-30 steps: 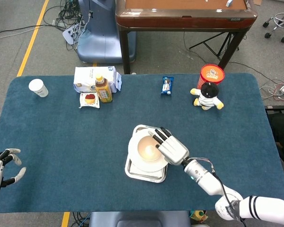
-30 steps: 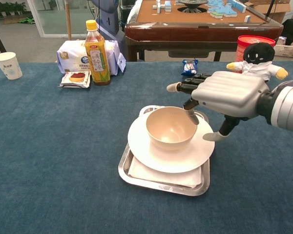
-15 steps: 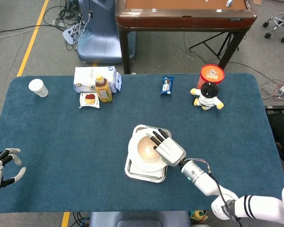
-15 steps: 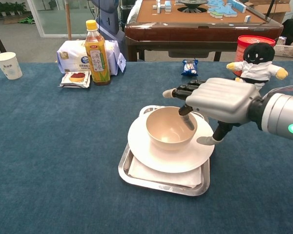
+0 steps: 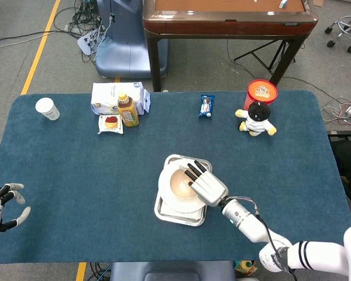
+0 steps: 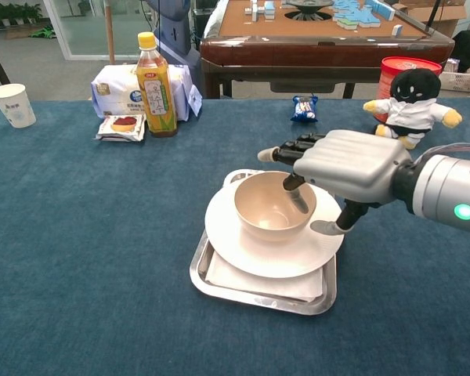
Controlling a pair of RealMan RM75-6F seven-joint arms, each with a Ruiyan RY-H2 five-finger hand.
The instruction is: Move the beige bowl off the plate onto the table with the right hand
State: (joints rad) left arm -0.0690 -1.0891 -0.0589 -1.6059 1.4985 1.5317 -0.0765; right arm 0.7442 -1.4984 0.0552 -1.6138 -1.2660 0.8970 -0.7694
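Observation:
The beige bowl [image 6: 270, 210] stands upright on a white plate [image 6: 243, 247], which rests on a metal tray [image 6: 219, 286] near the table's front middle. My right hand [image 6: 348, 160] hovers over the bowl's right rim with its fingers spread. One fingertip dips inside the bowl, and the thumb hangs outside the right wall, just above the plate. I cannot see a firm pinch on the rim. From the head view the right hand [image 5: 207, 186] covers the right part of the bowl [image 5: 180, 182]. My left hand [image 5: 0, 208] holds nothing at the table's front left edge.
At the back left stand a yellow tea bottle [image 6: 155, 86], a white bag [image 6: 117, 82], a snack pack [image 6: 123, 125] and a paper cup [image 6: 12, 104]. A blue packet [image 6: 303, 108], a plush doll [image 6: 407, 106] and a red canister [image 6: 395, 70] are at the back right.
My right hand has shifted a little left and down over the bowl, and one finger now reaches deeper inside it. The bowl and my left hand have not moved.

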